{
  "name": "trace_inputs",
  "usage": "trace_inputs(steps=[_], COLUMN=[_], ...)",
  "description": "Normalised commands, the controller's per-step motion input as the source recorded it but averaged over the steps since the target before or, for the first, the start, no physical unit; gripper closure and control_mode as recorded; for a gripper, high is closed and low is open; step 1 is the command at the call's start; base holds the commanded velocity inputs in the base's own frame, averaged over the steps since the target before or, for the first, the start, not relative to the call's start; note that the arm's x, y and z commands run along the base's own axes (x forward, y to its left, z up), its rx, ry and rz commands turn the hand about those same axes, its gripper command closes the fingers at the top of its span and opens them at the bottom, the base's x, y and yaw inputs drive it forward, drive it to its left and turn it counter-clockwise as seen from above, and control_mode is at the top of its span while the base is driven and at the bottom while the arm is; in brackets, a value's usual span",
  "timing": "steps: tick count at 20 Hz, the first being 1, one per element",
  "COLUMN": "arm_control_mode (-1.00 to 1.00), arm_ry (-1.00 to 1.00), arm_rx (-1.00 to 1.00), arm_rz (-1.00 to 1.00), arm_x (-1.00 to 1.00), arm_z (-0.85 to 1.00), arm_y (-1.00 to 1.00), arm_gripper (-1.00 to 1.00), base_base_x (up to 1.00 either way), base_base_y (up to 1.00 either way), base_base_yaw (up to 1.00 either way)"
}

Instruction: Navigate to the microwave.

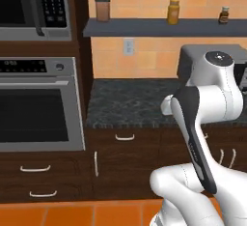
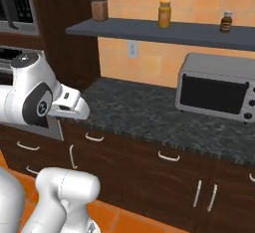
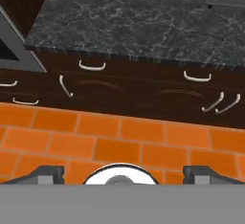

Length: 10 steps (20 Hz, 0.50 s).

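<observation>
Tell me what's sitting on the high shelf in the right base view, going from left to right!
Brown jar with a dark lid → yellow bottle → small dark bottle with a pale cap, all standing on the grey shelf.

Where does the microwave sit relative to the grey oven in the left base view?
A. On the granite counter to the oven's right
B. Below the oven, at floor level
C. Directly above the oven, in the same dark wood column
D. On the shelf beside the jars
C. The microwave, with its black glass front and keypad, is built into the dark wood right above the oven, at the top left of the view.
</observation>
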Motion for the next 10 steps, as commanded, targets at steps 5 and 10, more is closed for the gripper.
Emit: trace_inputs(steps=[5, 10], arm_control_mode=[1.0, 1.0], arm_ry=[0.0, 0.0], arm_rx=[0.0, 0.0], arm_rz=[0.0, 0.0], arm_x=[0.0, 0.0], arm_z=[0.0, 0.0], arm_y=[0.0, 0.0], arm_gripper=[-1.0, -1.0], base_base_x=[0.0, 0.0], base_base_y=[1.0, 1.0], base_base_yaw=[0.0, -0.04])
